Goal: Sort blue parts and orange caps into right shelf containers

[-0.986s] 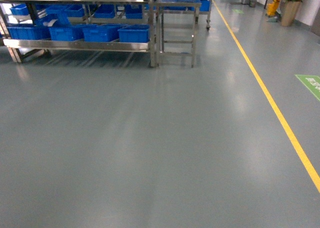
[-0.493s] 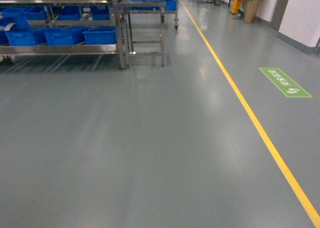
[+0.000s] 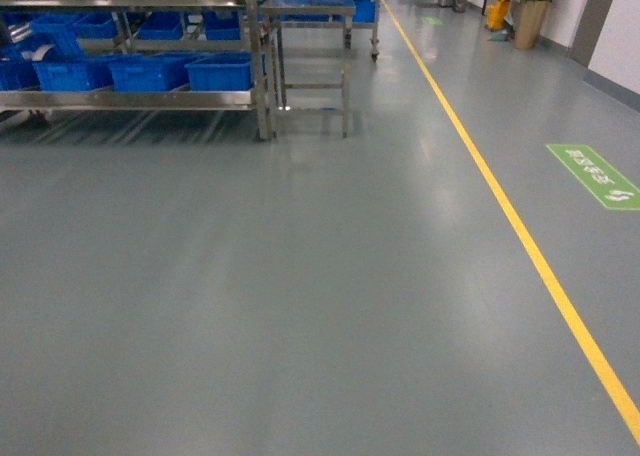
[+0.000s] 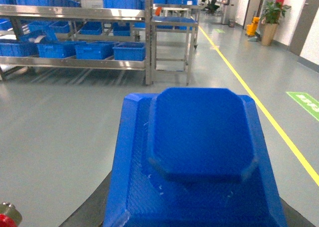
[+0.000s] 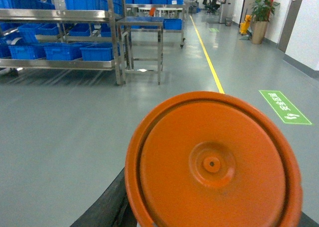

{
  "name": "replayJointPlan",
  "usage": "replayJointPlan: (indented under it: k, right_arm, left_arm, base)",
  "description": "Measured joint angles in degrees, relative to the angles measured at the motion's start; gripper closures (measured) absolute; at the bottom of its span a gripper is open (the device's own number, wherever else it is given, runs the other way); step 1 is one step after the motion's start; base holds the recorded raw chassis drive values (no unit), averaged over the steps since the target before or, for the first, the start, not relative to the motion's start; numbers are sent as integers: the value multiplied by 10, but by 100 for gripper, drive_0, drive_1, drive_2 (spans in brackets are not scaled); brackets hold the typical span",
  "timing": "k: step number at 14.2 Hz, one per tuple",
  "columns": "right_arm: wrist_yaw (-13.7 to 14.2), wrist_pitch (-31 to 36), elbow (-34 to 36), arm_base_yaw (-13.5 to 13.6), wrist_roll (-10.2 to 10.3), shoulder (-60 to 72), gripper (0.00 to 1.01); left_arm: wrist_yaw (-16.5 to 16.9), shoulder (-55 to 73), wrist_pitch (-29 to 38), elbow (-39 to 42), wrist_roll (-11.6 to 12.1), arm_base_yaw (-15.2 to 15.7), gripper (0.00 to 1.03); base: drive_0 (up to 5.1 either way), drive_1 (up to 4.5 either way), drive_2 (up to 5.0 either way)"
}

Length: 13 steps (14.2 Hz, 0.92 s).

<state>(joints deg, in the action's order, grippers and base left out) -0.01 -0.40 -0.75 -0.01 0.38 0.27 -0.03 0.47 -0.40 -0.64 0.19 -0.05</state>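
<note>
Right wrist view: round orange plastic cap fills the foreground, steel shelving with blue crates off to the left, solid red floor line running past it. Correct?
One error: the floor line is yellow, not red, as the right wrist view shows. The rest stands: the round orange plastic cap fills the foreground, and the steel shelving holding blue crates sits off to the left.

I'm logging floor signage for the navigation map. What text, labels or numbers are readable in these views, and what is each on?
Green floor sign: white characters and a symbol, too blurred to read.
Far green floor marking: too small to read.
Blue part: no text.
Orange cap: no text.
Blue crates: no readable labels.
</note>
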Motion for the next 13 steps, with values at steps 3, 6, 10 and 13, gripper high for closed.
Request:
replayJointPlan:
  k: [3,6,10,13]
  right_arm:
    - [0,0,0,0,0,0,58]
    - [0,0,0,0,0,0,58]
    - [0,0,0,0,0,0,58]
    - [0,-1,0,0,0,0,58]
  left_arm:
    - [0,0,0,0,0,0,61]
    - [0,0,1,0,0,0,61]
    - [0,0,0,0,0,0,61]
    - [0,0,0,0,0,0,61]
  base:
    - [-18,407,-444]
    - [2,428,-424]
    - [2,428,-423]
    - [2,428,-423]
